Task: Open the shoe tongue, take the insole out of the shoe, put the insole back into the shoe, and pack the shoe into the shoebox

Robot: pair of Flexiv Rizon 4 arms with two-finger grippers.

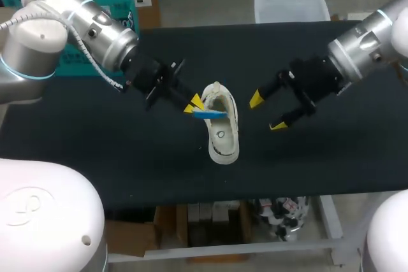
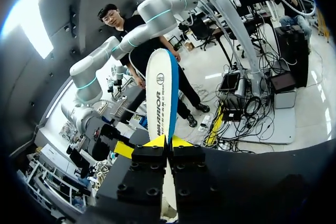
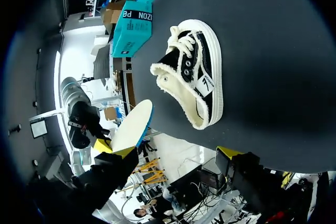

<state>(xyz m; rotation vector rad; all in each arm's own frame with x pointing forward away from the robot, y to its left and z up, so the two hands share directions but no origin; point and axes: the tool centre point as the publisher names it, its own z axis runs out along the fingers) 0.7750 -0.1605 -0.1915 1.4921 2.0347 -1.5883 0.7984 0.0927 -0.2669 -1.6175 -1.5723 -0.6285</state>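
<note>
Our shoe [image 1: 224, 139] sits mid-table, and over its opening our left gripper [image 1: 193, 104], at its 11 o'clock, pinches the insole [image 1: 211, 113] near one end (we reckon it's light and floppy, so grip there), right gripper [image 1: 266, 113] spread at 2 o'clock.

Shoe [image 1: 223, 133]: black upper, cream fleecy lining, white laces, white sole rim. Lies mid-table, toe toward far edge, opening gaping. Upright or tipped on its side: can't tell. Insole [image 1: 209, 113]: white face, blue edge, out of shoe, one end clamped in left gripper [image 1: 193, 104], free end over shoe opening.
</note>
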